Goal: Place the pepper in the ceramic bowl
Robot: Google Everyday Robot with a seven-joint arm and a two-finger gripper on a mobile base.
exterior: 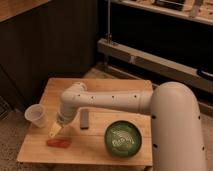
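The ceramic bowl [123, 138] sits well right of the gripper [54, 131] on the wooden table [100, 150]. The pepper [59, 143] lies just below the gripper — I cannot tell its state — untouched.
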